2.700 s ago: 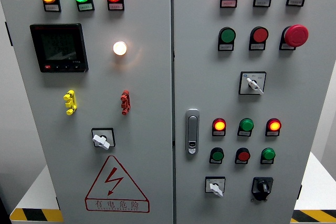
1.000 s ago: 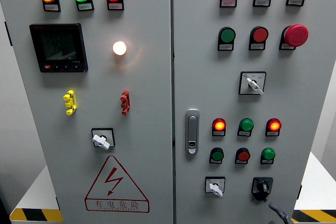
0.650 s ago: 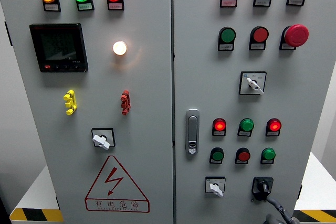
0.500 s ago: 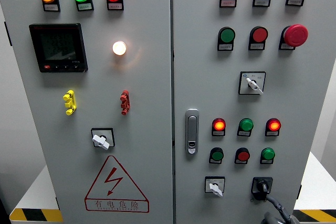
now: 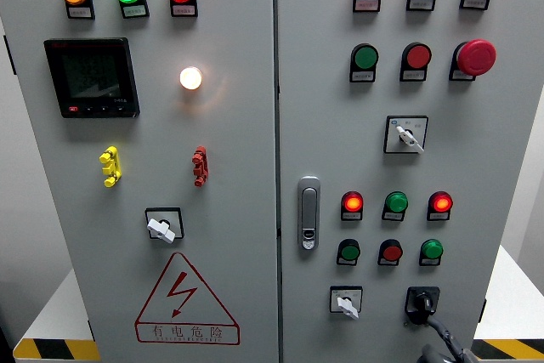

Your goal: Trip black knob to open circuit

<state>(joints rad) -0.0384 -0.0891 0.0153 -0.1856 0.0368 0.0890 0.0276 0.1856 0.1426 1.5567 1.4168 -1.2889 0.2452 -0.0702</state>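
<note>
I see the grey control cabinet [image 5: 255, 167] filling my head view, and I take its silver door handle [image 5: 308, 212] as my landmark. The black knob [image 5: 421, 302] sits below and to the right of that handle, in the bottom row of the right-hand door, just right of a white selector switch [image 5: 345, 302]. My right hand [image 5: 442, 348] comes up from the bottom edge, lower right of the handle, with one dark finger [image 5: 432, 326] reaching to the underside of the knob; it looks to be touching it, but most of the hand is cut off by the frame, so I cannot tell whether it is spread, curled or gripping. My left hand does not show. Right of the handle I see a lit row of indicator lamps [image 5: 352, 202], red, green and red, and beneath it a row of push buttons [image 5: 390, 251]. Up and to the right of the handle sits a red mushroom stop button [image 5: 476, 57]. Left of the handle, on the other door, I see a dark meter display [image 5: 92, 77], a glowing white lamp [image 5: 190, 78] and, lower down, a red triangular warning sign [image 5: 185, 299].
</note>
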